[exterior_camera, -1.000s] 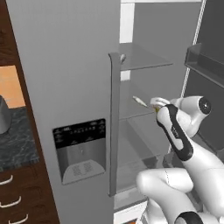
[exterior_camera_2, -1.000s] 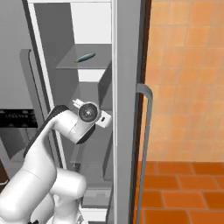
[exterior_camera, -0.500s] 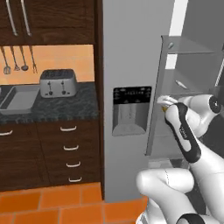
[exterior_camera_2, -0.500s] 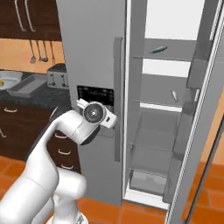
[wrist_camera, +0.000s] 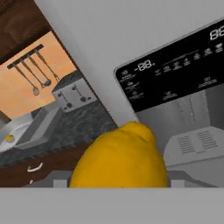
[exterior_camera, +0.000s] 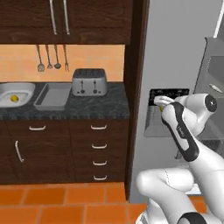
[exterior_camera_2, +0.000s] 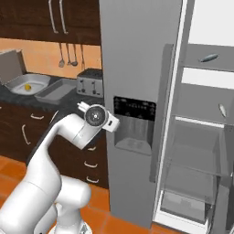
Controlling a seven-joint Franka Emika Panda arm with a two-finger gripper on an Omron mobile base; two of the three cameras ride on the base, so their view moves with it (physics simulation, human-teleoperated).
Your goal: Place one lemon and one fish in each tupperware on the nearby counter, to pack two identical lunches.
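Now the base has swung from the open fridge [exterior_camera_2: 201,137] toward the counter [exterior_camera: 87,109]; the gripper [wrist_camera: 118,186] stays clamped on 1 lemon [wrist_camera: 119,162], bound for the empty tupperware [exterior_camera: 53,96].

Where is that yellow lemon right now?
The lemon sits in the gripper, right in front of the fridge's dispenser panel, right of the counter.

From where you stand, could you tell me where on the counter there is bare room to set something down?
The counter is bare in front of the toaster and on to its right end by the tall brown panel. Left of the toaster it is crowded: two tupperware, the far one already holding a lemon, the near one empty.
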